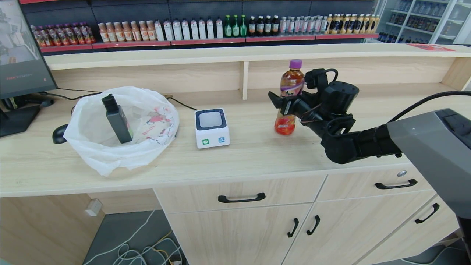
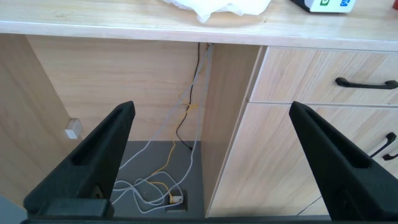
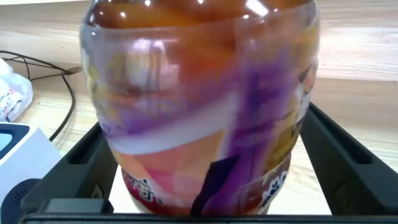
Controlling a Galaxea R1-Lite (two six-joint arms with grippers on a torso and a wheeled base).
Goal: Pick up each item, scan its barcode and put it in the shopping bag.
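Our right fingers (image 1: 278, 102) hug the bottle (image 1: 291, 79) standing near the table's (image 1: 257, 154) back edge, our left fingers (image 2: 93, 162) hang wide open holding nothing, and the smooth bottle could slip or tip if we swing it too fast toward the scanner (image 1: 212, 128).

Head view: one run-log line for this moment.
right gripper: around purple-capped bottle, upright on counter | left gripper: open, in front of counter | dark bottle: in shopping bag
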